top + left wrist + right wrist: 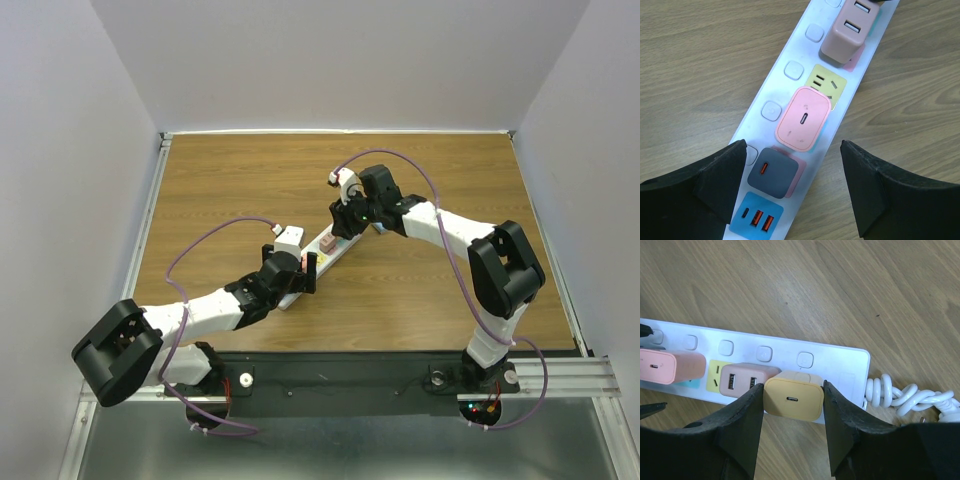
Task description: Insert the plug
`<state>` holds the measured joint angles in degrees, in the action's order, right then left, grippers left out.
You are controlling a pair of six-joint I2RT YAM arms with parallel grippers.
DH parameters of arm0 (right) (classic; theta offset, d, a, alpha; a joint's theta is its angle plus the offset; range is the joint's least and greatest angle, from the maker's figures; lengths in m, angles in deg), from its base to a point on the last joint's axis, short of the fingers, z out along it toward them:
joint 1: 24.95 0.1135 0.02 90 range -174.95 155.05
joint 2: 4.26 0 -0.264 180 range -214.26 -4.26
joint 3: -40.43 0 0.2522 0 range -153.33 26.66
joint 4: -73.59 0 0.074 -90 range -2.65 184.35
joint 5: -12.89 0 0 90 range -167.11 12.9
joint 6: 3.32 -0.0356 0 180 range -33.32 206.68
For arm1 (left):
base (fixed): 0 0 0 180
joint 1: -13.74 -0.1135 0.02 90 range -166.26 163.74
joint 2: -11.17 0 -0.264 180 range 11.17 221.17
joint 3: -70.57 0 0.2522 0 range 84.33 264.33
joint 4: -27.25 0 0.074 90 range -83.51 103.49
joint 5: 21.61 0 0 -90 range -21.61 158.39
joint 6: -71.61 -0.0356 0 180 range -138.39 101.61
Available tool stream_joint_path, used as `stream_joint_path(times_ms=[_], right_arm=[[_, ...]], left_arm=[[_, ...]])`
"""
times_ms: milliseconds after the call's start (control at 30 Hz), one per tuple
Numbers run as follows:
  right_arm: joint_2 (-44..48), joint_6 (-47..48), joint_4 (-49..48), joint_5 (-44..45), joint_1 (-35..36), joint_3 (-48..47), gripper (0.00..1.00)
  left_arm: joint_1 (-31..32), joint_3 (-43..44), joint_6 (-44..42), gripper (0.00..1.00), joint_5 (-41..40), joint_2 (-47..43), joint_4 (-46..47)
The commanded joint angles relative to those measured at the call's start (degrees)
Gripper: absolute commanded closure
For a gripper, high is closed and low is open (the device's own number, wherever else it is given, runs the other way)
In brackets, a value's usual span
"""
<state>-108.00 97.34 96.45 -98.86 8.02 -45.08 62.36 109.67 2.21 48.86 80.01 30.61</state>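
A white power strip [322, 262] lies diagonally on the wooden table; it also shows in the right wrist view [840, 360]. My right gripper [793, 390] is shut on a yellow-orange plug [792, 399] with one USB-C port. The plug stands over the strip's last socket by the cord end, close beside a tan two-port charger [742, 380]. I cannot tell whether its prongs are fully in. My left gripper [792, 145] is open and straddles the strip's [790, 45] other end, holding nothing. In the top view the left gripper [295, 275] and right gripper [350, 222] sit at opposite ends.
A pink charger [804, 119], a dark grey charger [772, 172] and the tan charger [847, 32] are plugged into the strip. A bare yellow socket [827, 85] and a blue USB panel [757, 217] show. The coiled white cord [900, 397] lies past the strip's end.
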Motion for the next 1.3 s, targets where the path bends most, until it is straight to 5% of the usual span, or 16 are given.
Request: stream_joint_path(times_ms=[0,1267], right_arm=[[-0.23,1.12,5.40,-1.97,0.25,-1.29,1.00],[-3.75,-1.34,5.93,1.37,0.78,3.89,1.00]], left_arm=[[-0.28,2.61,-0.65,0.13,-0.33,-0.11,0.89],[-0.28,2.87,-1.00,0.14,0.19,0.33,0.72]])
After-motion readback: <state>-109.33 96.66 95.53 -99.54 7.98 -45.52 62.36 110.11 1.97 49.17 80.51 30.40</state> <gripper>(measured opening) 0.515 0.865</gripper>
